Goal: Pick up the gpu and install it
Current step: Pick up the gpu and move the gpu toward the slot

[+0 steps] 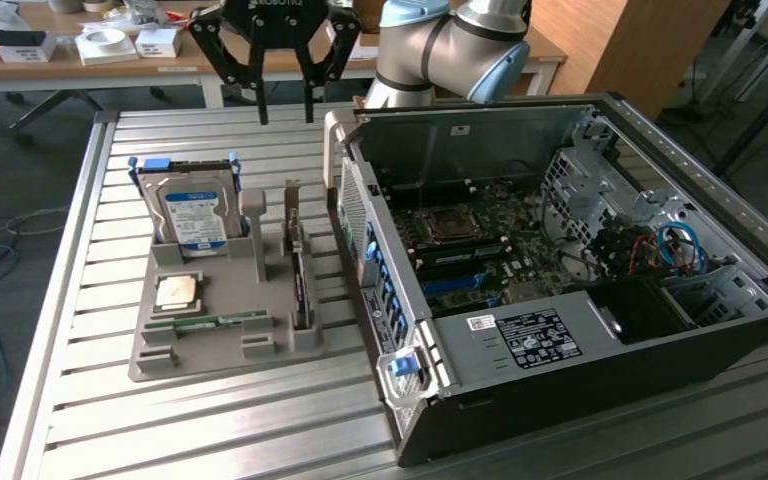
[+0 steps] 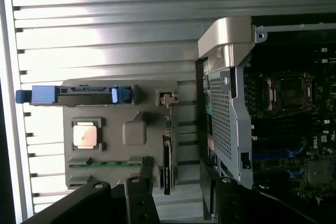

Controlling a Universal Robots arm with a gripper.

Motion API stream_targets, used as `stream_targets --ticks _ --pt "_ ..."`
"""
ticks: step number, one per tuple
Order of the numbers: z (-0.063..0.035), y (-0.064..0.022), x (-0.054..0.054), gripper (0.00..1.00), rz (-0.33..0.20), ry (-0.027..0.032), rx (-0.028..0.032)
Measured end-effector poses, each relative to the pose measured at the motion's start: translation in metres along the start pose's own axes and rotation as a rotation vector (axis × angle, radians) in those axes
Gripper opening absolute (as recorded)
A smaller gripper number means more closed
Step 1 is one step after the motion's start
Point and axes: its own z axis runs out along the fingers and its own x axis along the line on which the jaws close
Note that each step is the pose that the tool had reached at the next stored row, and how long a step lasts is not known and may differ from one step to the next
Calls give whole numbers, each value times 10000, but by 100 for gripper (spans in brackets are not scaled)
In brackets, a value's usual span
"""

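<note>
Exterior and wrist views of the workbench. The gripper (image 1: 287, 117) (image 2: 174, 199) hangs above the slatted aluminium table (image 1: 117, 420) (image 2: 105, 24), its two black fingers (image 1: 261, 105) (image 2: 138, 201) partly open and holding nothing.

Below it stands a grey parts holder (image 1: 231, 280) (image 2: 134, 132). The gpu (image 1: 300, 285) (image 2: 166, 169), a thin dark card, stands on edge in the slot on the holder's side toward the exterior view's right. It is untouched and well apart from the fingers.

In the same holder:
- A silver hard drive (image 1: 195, 215) (image 2: 84, 96) with a blue label and blue side rails stands upright at the far end.
- A processor chip (image 1: 177, 292) (image 2: 86, 135) lies flat in the middle.
- A green memory stick (image 1: 211, 321) (image 2: 107, 162) lies near the near edge.

To the exterior view's right lies an open computer case (image 1: 491, 390) (image 2: 228, 108), just beside the holder. It shows a motherboard (image 1: 478, 250) (image 2: 286, 124) with its processor socket (image 1: 448, 224) (image 2: 287, 92).
</note>
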Motion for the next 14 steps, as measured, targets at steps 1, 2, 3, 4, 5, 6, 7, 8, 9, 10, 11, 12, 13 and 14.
stream_targets --ticks 1,2,3,4,5,6,7,8,9,10,11,12,13,14 --pt "12 0 1 49 -4 2 1" --pt "24 -1 1 49 -7 3 0" --pt "38 -1 2 49 -12 3 0" --pt "51 -1 3 49 -16 5 0" --pt "65 -2 3 49 -20 6 0" --pt "79 -2 4 49 -24 7 -1" --pt "91 -2 4 49 -28 8 -1" --pt "102 -3 4 49 -32 9 -1" --pt "107 -3 4 49 -34 11 0" --pt "108 -3 4 49 -36 11 1" --pt "108 -3 5 49 -36 12 1" --pt "108 -3 5 49 -35 12 1" --pt "108 -3 5 49 -35 11 0" --pt "109 -3 5 49 -36 11 0"
